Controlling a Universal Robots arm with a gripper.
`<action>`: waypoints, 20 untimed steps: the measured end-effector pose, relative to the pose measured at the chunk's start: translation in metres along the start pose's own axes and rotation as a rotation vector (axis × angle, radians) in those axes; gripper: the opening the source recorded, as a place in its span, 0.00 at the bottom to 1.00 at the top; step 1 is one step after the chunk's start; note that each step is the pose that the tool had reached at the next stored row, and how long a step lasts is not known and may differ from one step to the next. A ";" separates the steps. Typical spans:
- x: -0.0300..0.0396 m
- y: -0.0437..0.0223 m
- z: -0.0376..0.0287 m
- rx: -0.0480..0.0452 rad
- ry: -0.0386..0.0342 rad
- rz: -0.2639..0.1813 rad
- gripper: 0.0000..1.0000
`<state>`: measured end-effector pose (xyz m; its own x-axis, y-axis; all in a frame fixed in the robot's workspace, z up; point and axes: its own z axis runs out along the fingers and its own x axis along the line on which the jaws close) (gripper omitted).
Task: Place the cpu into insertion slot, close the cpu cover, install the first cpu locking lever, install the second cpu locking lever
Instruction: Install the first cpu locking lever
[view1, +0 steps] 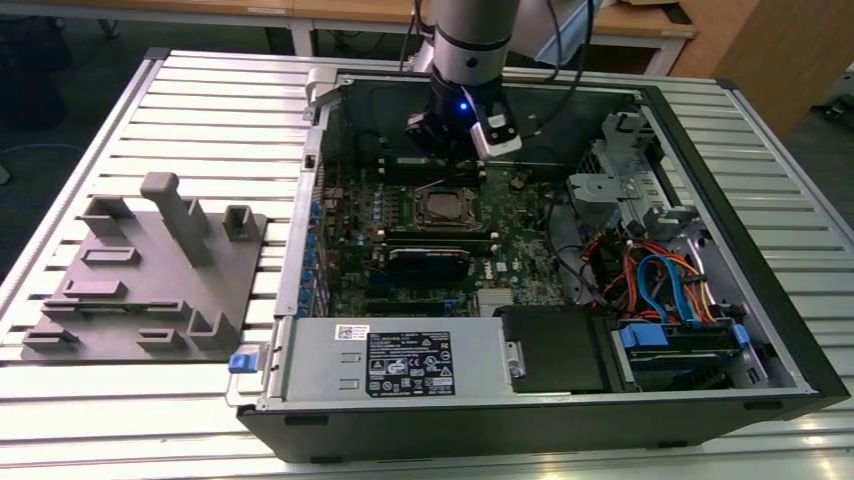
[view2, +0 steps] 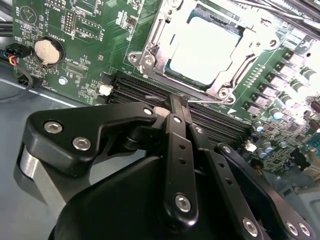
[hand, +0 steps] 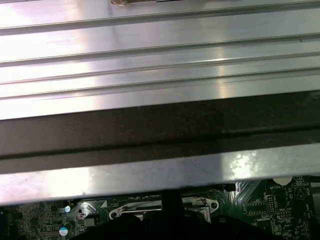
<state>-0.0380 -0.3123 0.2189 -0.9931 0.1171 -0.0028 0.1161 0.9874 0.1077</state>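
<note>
The cpu (view2: 205, 47) lies flat in the insertion slot (view1: 445, 208) on the green board, its pale silvery top showing through the window of the cpu cover (view2: 159, 31). The cover lies down over the chip. My gripper (view2: 177, 106) hangs just off the socket's edge, over the long black memory slots (view2: 145, 89), with its black fingers pressed together and nothing visibly between them. In the exterior view the gripper (view1: 454, 156) stands inside the open computer case, just behind the socket. The first wrist view catches the socket's metal rim (hand: 150, 209) past the case wall.
The open computer case (view1: 747, 150) lies on a slatted aluminium table (view1: 214, 110). A grey fixture block (view1: 147, 270) sits at the exterior view's left. Coloured cables (view1: 661, 280) and a drive cage fill the case's right side; a power supply (view1: 400, 362) sits at its front. A coin battery (view2: 47, 50) sits on the board.
</note>
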 end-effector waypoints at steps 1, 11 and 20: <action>-0.0007 0.0001 0.0004 0.0000 0.0000 0.000 0.10; -0.0062 0.0004 0.0046 0.0000 0.0000 0.000 0.10; -0.0091 0.0003 0.0103 0.0001 0.0000 0.000 0.10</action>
<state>-0.0288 -0.3119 0.2087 -0.9931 0.1173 -0.0028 0.1163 0.9874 0.1076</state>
